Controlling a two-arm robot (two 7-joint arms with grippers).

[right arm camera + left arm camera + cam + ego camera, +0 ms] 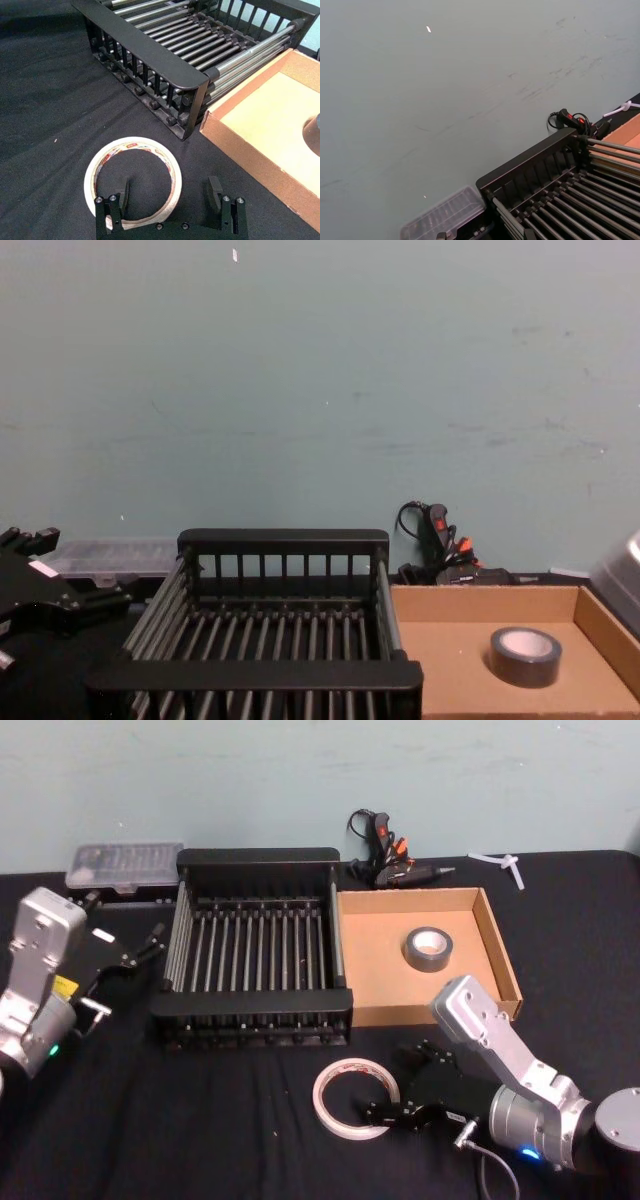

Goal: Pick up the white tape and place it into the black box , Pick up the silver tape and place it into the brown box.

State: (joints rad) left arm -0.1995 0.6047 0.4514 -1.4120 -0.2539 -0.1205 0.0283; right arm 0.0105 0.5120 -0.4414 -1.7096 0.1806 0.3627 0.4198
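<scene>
I have the right claw (170, 200) low over the black-clothed bench (200, 1120) near its front edge, spread wide and gripping nothing. One finger stands inside the hole of the wide, thin white ring of tape with the red-printed core (132, 182); the other stands outside the ring, so the ring's near band sits between them. The white tape lies flat on the cloth, just in front of the black slatted plastic crate (255, 945).

The small thick grey-silver roll (428, 949) already sits inside the shallow tan cardboard tray (495, 935), so I judge that half finished. The step in hand is the grasp on the white tape (the crate is empty). Next I would pinch the band, lift high enough to clear the crate's solid front rim (150, 55), carry it toward the back of the bench, and let go over the bars.

Room looks fair: bare cloth lies all around the ring, and the tray's corner is near but apart from the claw. The crate and tray touch side by side, so drifting right would put the tape over the wrong box.

My left claw (135, 955) hangs parked by the bench's left edge, beside the crate, fingers parted and empty.
</scene>
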